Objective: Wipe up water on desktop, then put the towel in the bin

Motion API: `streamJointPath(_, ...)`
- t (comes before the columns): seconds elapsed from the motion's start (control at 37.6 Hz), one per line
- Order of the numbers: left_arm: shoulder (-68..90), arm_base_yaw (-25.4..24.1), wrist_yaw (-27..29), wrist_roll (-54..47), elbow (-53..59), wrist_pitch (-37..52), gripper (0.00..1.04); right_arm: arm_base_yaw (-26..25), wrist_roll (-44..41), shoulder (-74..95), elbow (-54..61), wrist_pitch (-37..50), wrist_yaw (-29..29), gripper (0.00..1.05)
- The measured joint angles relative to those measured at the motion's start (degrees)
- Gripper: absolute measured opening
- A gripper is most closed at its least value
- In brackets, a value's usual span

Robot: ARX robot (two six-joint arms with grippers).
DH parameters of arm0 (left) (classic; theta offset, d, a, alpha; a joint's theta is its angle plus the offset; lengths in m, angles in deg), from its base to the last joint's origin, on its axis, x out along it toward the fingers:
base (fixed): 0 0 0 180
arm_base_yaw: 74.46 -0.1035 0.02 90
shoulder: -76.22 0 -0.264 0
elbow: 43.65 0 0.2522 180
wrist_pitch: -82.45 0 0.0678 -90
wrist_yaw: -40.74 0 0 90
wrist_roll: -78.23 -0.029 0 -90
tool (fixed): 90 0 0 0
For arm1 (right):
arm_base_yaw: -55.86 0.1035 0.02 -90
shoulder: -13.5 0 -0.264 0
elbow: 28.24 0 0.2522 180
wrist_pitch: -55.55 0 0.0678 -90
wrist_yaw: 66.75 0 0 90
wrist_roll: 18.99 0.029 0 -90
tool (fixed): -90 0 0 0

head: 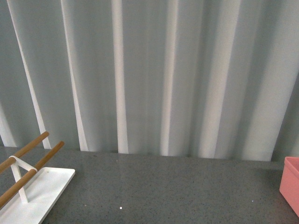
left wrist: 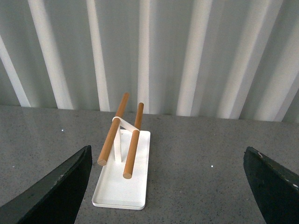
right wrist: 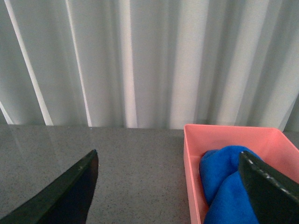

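The bright blue towel (right wrist: 224, 182) lies crumpled inside the salmon-pink bin (right wrist: 224, 135), seen in the right wrist view. My right gripper (right wrist: 173, 186) is open above the bin's near wall, one finger over the towel, the other over the dark grey speckled desktop (right wrist: 131, 158). Nothing is between its fingers. In the front view only a corner of the bin (head: 290, 184) shows at the right edge of the desktop (head: 163, 186); neither arm appears there. My left gripper (left wrist: 170, 186) is open over the desktop (left wrist: 201, 154), holding nothing.
A flat white tray (left wrist: 122, 186) with two wooden rods (left wrist: 133, 147) stands on the desktop's left side, just beyond my left gripper; the tray (head: 37, 193) also shows at the front view's lower left. A pleated white curtain (head: 149, 74) closes off the back.
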State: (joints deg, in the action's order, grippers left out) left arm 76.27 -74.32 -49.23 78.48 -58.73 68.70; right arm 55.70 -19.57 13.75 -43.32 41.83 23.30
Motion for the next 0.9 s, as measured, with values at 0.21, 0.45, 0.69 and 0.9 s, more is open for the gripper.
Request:
streamJointPath(0.21, 0.0, 0.0, 0.0, 0.0, 0.0, 0.0, 0.98, 0.0, 0.0, 0.0, 0.0, 0.0, 0.0, 0.98)
streamJointPath(0.45, 0.0, 0.0, 0.0, 0.0, 0.0, 0.0, 0.98, 0.0, 0.0, 0.0, 0.0, 0.0, 0.0, 0.98)
streamJointPath(0.69, 0.0, 0.0, 0.0, 0.0, 0.0, 0.0, 0.98, 0.0, 0.0, 0.0, 0.0, 0.0, 0.0, 0.98)
streamJointPath(0.9, 0.0, 0.0, 0.0, 0.0, 0.0, 0.0, 0.98, 0.0, 0.0, 0.0, 0.0, 0.0, 0.0, 0.98)
